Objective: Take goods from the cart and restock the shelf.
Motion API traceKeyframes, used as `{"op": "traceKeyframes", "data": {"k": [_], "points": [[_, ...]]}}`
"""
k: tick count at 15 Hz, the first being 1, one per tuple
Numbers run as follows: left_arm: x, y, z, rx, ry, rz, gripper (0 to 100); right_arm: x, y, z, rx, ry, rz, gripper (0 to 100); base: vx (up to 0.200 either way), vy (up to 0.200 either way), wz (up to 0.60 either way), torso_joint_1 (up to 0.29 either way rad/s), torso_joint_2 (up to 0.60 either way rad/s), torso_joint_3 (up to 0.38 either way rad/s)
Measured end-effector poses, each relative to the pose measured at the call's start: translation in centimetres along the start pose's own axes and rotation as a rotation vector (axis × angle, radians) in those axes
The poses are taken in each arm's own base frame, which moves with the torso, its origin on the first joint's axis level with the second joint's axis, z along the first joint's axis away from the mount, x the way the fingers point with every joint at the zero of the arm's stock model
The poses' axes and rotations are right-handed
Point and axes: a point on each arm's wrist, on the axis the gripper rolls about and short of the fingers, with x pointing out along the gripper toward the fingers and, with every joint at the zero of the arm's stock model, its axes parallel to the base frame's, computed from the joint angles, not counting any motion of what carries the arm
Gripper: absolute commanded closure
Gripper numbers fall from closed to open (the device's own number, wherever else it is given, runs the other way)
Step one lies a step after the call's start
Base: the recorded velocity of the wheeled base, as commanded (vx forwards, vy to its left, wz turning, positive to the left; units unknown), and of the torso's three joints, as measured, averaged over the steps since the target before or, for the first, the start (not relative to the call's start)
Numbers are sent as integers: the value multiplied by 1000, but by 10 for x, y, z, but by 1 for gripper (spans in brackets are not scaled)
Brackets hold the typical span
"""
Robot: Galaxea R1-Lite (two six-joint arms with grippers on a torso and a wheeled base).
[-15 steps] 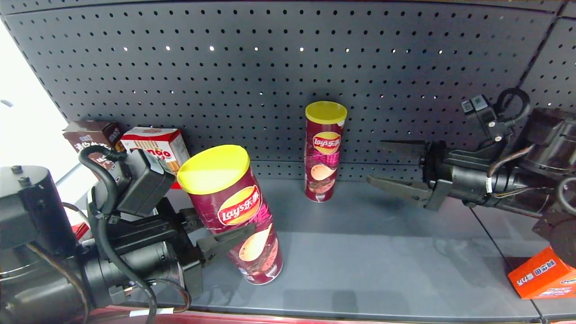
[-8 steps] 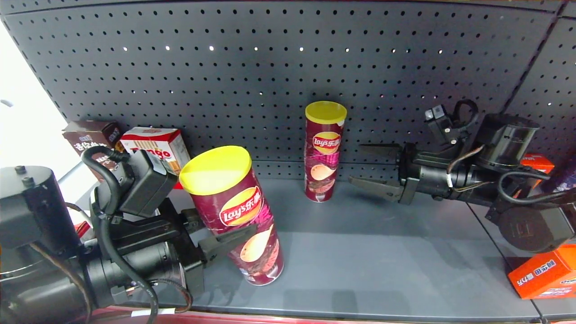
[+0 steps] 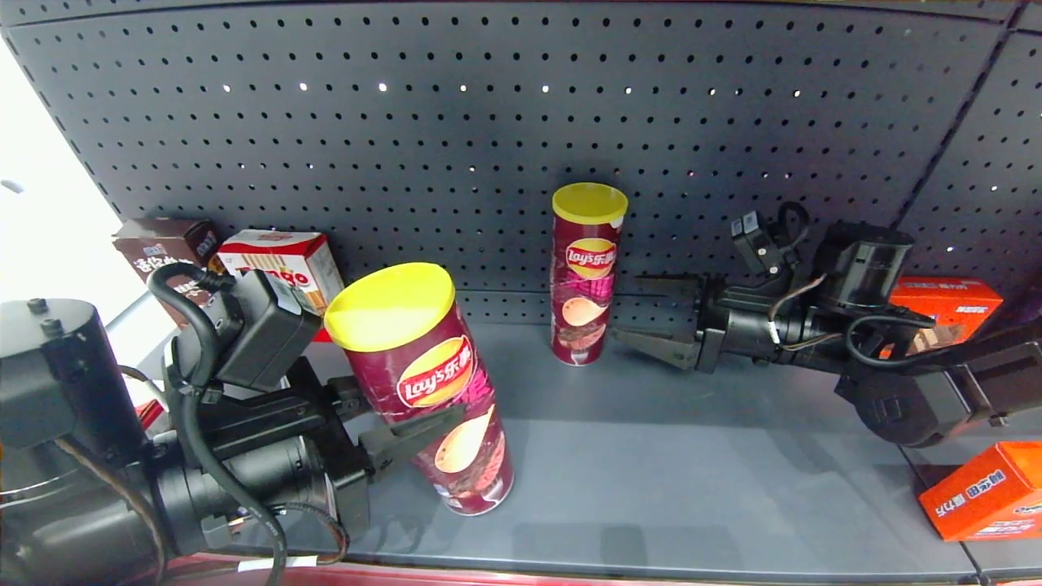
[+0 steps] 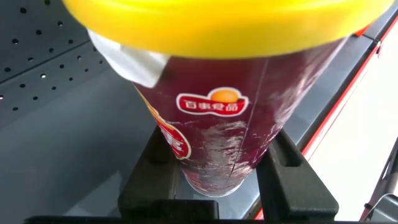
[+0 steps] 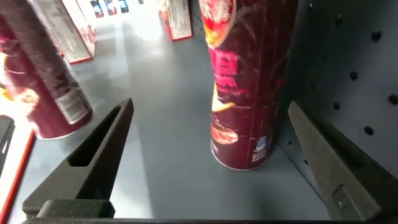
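Note:
A maroon chips can with a yellow lid (image 3: 423, 382) leans at the front left of the grey shelf (image 3: 692, 472), its base down on the deck. My left gripper (image 3: 383, 417) is shut on this can's lower half; the left wrist view shows the can (image 4: 217, 124) clamped between both fingers (image 4: 155, 180). A second, matching can (image 3: 588, 273) stands upright against the pegboard. Just to its right, my right gripper (image 3: 631, 309) hangs open and apart from it. In the right wrist view that upright can (image 5: 249, 81) sits ahead of the spread fingers (image 5: 93, 155).
Two snack boxes, one white-red (image 3: 281, 264) and one brown (image 3: 163, 244), stand at the back left. Orange boxes lie at the right, one at the back (image 3: 936, 297) and one at the front (image 3: 981, 492). The pegboard wall (image 3: 521, 122) closes the back. The held can (image 5: 43, 74) appears off to one side in the right wrist view.
My right arm has moved left along the back of the shelf, bringing its open gripper close to the upright can. The left gripper and its can have stayed put.

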Motion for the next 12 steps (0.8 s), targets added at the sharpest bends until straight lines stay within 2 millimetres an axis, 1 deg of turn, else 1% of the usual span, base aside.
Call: {"op": "traceKeyframes", "data": {"k": [6, 12], "points": [[0, 0, -1, -3, 3, 2, 100, 14, -15, -9, -2, -2, 3, 0, 0, 0, 0, 0, 0, 0], [0, 0, -2, -4, 7, 1, 100, 29, -24, -21, 1, -1, 15, 0, 0, 0, 0, 0, 0, 0]]}}
